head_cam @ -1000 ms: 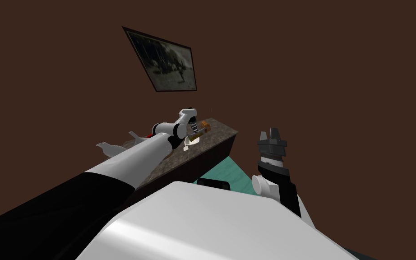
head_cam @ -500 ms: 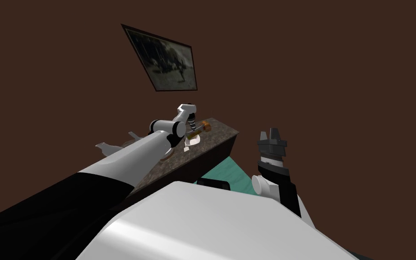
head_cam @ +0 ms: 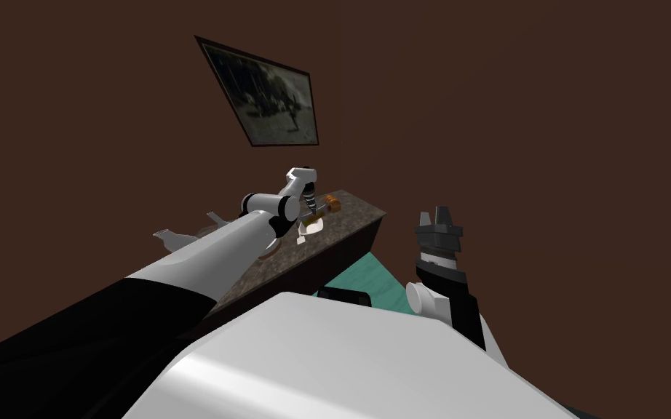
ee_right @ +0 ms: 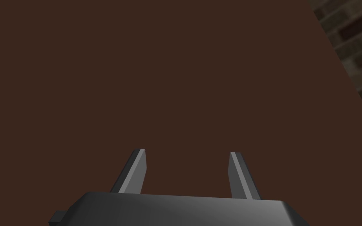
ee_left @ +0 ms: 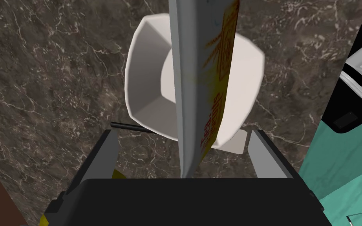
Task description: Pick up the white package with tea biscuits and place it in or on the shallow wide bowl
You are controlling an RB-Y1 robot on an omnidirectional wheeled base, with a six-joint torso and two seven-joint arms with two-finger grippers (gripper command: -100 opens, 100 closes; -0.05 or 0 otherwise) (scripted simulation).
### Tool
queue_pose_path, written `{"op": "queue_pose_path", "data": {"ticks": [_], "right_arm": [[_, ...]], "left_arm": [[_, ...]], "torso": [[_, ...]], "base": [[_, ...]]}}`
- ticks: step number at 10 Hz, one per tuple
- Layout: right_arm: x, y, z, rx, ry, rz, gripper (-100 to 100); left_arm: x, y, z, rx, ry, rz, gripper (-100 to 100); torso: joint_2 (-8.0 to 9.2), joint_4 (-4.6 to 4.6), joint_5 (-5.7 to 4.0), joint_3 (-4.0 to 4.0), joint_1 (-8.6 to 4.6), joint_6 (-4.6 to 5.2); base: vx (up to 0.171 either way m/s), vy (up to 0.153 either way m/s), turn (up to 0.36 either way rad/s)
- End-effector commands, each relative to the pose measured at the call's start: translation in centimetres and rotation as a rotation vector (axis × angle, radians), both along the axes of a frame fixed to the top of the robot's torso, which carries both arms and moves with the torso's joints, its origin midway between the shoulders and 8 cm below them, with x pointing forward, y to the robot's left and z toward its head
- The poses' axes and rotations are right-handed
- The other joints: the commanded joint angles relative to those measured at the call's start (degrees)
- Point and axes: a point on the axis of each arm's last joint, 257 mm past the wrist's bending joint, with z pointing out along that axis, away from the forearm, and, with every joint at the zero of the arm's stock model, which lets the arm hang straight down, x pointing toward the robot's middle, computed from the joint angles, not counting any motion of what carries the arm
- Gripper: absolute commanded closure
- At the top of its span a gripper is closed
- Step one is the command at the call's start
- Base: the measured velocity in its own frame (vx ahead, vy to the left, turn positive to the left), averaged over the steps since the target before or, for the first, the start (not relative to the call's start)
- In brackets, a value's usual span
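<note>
A flat white package [ee_left: 200, 78] with yellow and red print stands on edge between the fingers of my left gripper [ee_left: 183, 131], directly over a white shallow bowl [ee_left: 145, 78]. The fingers [ee_left: 109, 151] stand wide apart and do not touch the package, so the gripper is open. I cannot tell whether the package's far end rests in the bowl. In the head view the left gripper [head_cam: 311, 202] hangs above the bowl [head_cam: 312, 227] near the far end of the counter. My right gripper [head_cam: 436, 217] is raised to the right of the counter, open and holding nothing [ee_right: 187, 153].
The bowl sits on a dark marbled counter [ee_left: 39, 78] against a brown wall. A thin dark rod [ee_left: 131, 127] lies by the bowl. White objects [head_cam: 170, 238] stand further left on the counter. Teal floor [head_cam: 359, 280] lies in front of the counter.
My left gripper's fingers have spread apart and let go of the package. The left hand shifted slightly along the counter a second ago. The right arm has not moved.
</note>
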Motion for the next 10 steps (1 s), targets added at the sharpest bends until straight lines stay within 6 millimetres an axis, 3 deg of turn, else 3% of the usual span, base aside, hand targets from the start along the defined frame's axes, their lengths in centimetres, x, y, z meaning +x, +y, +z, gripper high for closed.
{"op": "queue_pose_path", "data": {"ticks": [1, 2, 3, 10], "right_arm": [[0.0, 0.0, 0.0, 0.0, 0.0, 0.0, 0], [0.0, 0.0, 0.0, 0.0, 0.0, 0.0, 0], [0.0, 0.0, 0.0, 0.0, 0.0, 0.0, 0], [0.0, 0.0, 0.0, 0.0, 0.0, 0.0, 0]], "left_arm": [[0.0, 0.0, 0.0, 0.0, 0.0, 0.0, -100], [0.0, 0.0, 0.0, 0.0, 0.0, 0.0, 0], [-0.4, -0.3, 1.3, 0.004, 0.008, 0.002, -100], [-1.3, -0.8, 4.2, 0.013, 0.028, 0.009, -100]], "torso": [[0.0, 0.0, 0.0, 0.0, 0.0, 0.0], [0.0, 0.0, 0.0, 0.0, 0.0, 0.0], [0.0, 0.0, 0.0, 0.0, 0.0, 0.0], [0.01, 0.01, -0.01, 0.01, -0.01, 0.0]], "base": [[0.0, 0.0, 0.0], [0.0, 0.0, 0.0], [0.026, 0.004, -0.041], [0.013, -0.002, -0.009]]}}
